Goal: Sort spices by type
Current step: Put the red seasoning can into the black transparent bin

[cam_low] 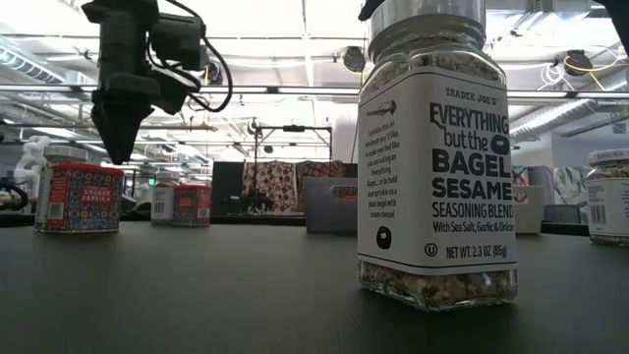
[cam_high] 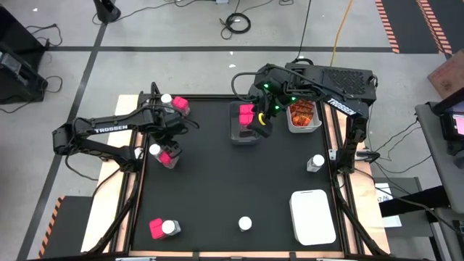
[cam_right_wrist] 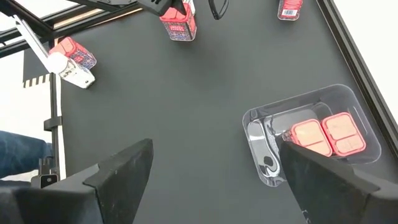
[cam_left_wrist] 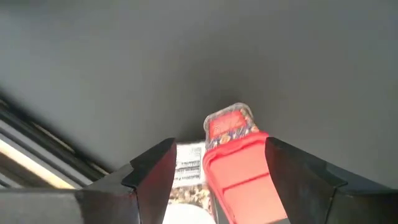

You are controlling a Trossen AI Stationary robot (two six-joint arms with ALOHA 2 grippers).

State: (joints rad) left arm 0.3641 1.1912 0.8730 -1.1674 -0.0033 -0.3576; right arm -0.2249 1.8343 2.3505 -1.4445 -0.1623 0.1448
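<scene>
From above, taking the clear bin (cam_high: 245, 125) near the far middle of the black mat as the landmark: the right gripper (cam_high: 261, 122) is hovering right at its edge, over the side nearer the sachet bin (cam_high: 304, 116), and two pink tins are already standing inside. Well off to the bin's left, the left gripper (cam_high: 167, 148) is hanging over a pink tin (cam_high: 169, 157) that is standing beside a white-lidded jar (cam_high: 154, 151). Other spices are waiting farther out: a tin and jar pair (cam_high: 175, 104) toward the far left corner, another pair (cam_high: 162, 228) at the near left, single jars at (cam_high: 245, 224) and (cam_high: 315, 162).

At table height a big seasoning jar (cam_low: 437, 157) is standing upright in front, and a dark gripper (cam_low: 126, 93) is pointing down over a red tin (cam_low: 81, 197).

The left wrist camera is showing the red-lidded tin (cam_left_wrist: 239, 171) between its spread fingers (cam_left_wrist: 152, 171), upright with its lid facing up into the jaws; whether the pads are pressing it I cannot tell. The left arm is plainly the nearer one.

The right wrist camera is looking down between widely parted, empty fingers (cam_right_wrist: 121, 171) at the bin (cam_right_wrist: 311, 134), where two pink tins (cam_right_wrist: 326, 135) are standing upright side by side.
</scene>
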